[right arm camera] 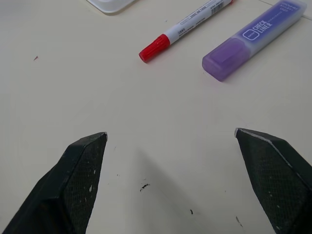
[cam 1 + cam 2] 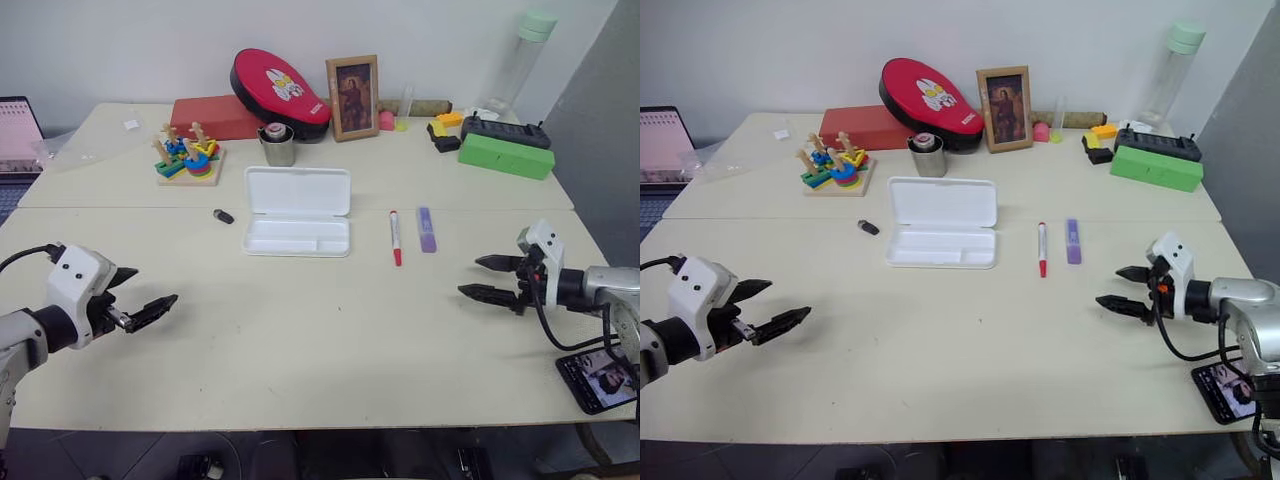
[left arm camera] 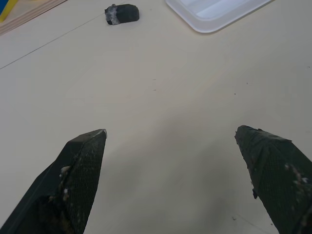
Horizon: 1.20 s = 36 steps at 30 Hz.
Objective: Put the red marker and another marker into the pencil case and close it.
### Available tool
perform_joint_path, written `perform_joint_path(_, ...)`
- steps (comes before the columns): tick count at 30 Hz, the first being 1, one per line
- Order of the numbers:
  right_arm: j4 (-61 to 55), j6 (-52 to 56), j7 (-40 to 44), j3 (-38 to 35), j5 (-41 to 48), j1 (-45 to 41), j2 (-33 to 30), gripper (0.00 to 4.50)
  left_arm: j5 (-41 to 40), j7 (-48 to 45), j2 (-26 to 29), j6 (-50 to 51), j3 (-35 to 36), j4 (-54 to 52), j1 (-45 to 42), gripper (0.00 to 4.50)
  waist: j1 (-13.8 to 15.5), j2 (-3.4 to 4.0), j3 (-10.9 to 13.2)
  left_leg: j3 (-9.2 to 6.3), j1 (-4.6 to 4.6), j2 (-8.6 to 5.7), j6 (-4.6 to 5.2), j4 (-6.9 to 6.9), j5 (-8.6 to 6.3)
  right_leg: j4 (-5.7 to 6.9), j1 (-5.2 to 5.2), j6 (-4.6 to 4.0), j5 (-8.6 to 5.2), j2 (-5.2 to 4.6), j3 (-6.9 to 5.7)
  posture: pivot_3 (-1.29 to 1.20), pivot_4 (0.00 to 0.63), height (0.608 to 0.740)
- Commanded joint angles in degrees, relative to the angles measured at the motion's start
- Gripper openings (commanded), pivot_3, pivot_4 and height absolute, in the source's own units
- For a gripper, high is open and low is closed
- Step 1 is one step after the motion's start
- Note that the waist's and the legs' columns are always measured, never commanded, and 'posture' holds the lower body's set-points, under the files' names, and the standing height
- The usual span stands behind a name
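The pencil case (image 2: 297, 237) lies open in the middle of the table, its lid (image 2: 298, 190) folded back flat and its divided tray empty. To its right the red marker (image 2: 395, 237) lies with its red cap toward me, and the lavender marker (image 2: 427, 229) lies parallel beside it. My right gripper (image 2: 468, 276) hovers open to the right of the two markers, pointing toward them; its wrist view has the red marker (image 1: 185, 29) and lavender marker (image 1: 253, 36) ahead. My left gripper (image 2: 157, 284) is open at the near left, well short of the case (image 3: 214, 12).
A small black object (image 2: 223, 216) lies left of the case. Behind it stand a metal cup (image 2: 277, 145) and a wooden stacking toy (image 2: 188, 155). A green box (image 2: 506, 155) sits far right, and a phone (image 2: 598, 380) lies at the near right edge.
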Motion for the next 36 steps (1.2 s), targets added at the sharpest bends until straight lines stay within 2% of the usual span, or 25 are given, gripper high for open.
perform_joint_path(1,-1.2,-0.2,0.6,-0.8,0.3,-0.9,-0.8,4.40,0.0,-1.6,1.3,0.3,0.6,-1.0,-0.2,4.50,0.0,0.00,0.0,0.00,0.00,0.00,0.00,0.00,0.00,0.00,0.00,0.00,0.00,0.00,0.00,0.00,0.150,0.740)
perform_joint_path(20,-1.8,0.0,-0.1,0.4,-0.2,-0.4,1.5,4.40,3.7,-1.6,-1.0,-0.4,-5.6,1.5,-3.6,4.50,0.0,0.00,0.0,0.00,-0.01,0.00,0.00,0.02,0.00,0.02,0.01,0.22,0.13,0.00,0.00,0.00,0.150,0.740)
perform_joint_path(31,-3.2,0.2,0.0,0.2,0.0,0.3,0.9,4.40,3.3,-2.4,-1.5,-0.4,-5.1,1.9,-3.5,4.50,0.0,0.00,0.0,-0.01,-0.01,0.00,0.00,0.02,0.00,0.02,0.02,0.24,0.14,0.00,0.00,0.00,0.150,0.740)
perform_joint_path(36,-6.9,1.2,0.4,2.3,1.5,-3.3,3.2,4.40,0.3,-3.5,-2.1,1.4,-4.0,-0.9,-3.6,4.50,0.0,0.00,0.0,-0.01,-0.01,0.00,0.00,0.03,0.00,0.03,0.02,0.25,0.14,0.00,0.00,0.00,0.150,0.740)
